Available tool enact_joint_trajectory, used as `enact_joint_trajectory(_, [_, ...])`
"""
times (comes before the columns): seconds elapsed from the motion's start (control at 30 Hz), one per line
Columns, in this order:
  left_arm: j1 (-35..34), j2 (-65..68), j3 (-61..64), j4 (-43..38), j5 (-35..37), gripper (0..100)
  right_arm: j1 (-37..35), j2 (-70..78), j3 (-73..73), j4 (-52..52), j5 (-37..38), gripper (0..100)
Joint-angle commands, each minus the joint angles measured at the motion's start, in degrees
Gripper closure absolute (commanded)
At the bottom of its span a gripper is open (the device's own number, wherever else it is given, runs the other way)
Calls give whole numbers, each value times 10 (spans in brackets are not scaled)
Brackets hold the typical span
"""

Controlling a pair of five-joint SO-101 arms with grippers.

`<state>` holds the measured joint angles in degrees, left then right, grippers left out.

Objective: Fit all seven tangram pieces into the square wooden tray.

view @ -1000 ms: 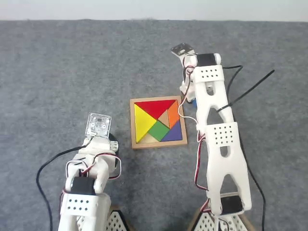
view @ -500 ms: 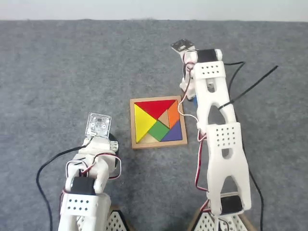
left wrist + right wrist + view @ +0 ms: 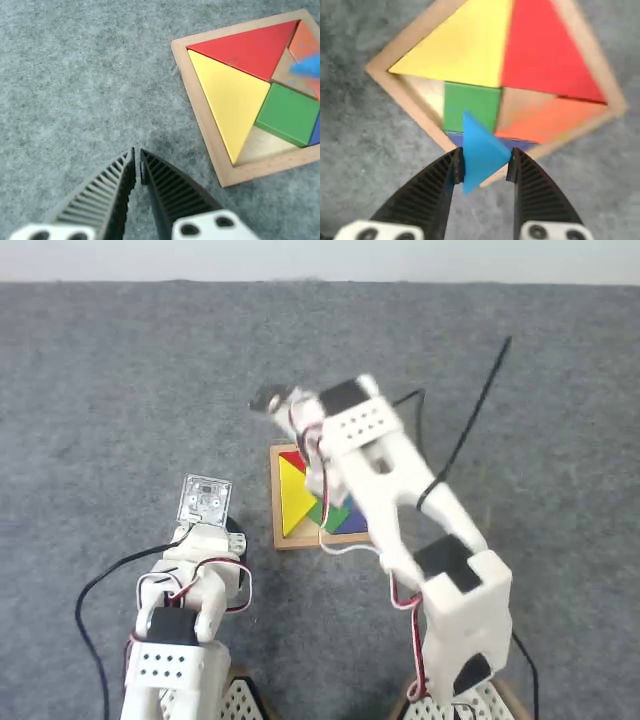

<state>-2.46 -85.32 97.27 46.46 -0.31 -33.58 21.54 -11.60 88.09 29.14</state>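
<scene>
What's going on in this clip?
The right arm's tool is shut on a small blue wooden triangle, holding it above the square wooden tray. The tray already holds a large red triangle, a large yellow triangle, a green square and others, with bare triangular gaps beside the square. The left arm's tool is shut and empty over the grey carpet.
</scene>
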Motion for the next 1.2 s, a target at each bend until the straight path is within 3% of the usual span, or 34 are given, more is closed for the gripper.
enact_joint_trajectory(0.0, [-3,-7,-5,3,4,985,-34,-62,111,-101,29,887])
enact_joint_trajectory(0.33, [-3,-7,-5,3,4,985,-81,-59,156,-183,39,883])
enact_joint_trajectory(1.17, [-3,-7,-5,3,4,985,-95,-66,178,-165,21,881])
